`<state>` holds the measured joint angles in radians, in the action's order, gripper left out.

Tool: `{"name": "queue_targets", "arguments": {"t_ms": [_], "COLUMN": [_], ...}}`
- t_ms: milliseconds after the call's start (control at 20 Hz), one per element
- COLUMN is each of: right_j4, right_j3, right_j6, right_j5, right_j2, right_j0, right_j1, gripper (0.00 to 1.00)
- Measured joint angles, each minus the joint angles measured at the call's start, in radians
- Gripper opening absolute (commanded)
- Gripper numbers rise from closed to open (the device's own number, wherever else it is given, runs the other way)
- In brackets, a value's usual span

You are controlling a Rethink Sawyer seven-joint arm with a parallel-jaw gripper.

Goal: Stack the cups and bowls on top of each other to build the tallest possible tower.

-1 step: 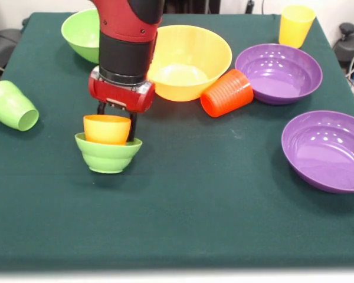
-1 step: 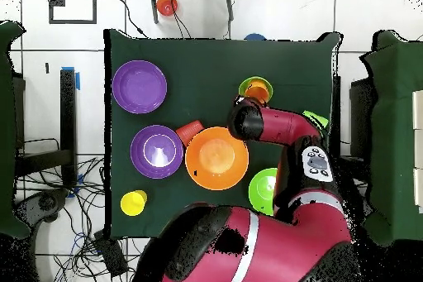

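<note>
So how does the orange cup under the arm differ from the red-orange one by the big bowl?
The orange cup stands upright, nested in the small light-green bowl; the red-orange cup lies on its side on the tablecloth, touching the large orange-yellow bowl. The orange cup looks smooth, while the red-orange cup is ribbed. The gripper is at the orange cup; the red-orange cup lies free. Both are small tapered tumblers.
</note>
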<state>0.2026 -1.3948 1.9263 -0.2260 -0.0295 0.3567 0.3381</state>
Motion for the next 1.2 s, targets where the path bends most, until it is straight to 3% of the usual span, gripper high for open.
{"name": "queue_targets", "arguments": {"t_ms": [850,1200], "right_j4": [0.000,0.000], "right_j3": [-0.123,-0.165], "right_j6": [0.000,0.000], "right_j5": [0.002,0.002], "right_j2": [0.038,0.069], "right_j0": [0.080,0.097], "right_j1": [0.063,0.124], "gripper": [1.00,1.00]}}
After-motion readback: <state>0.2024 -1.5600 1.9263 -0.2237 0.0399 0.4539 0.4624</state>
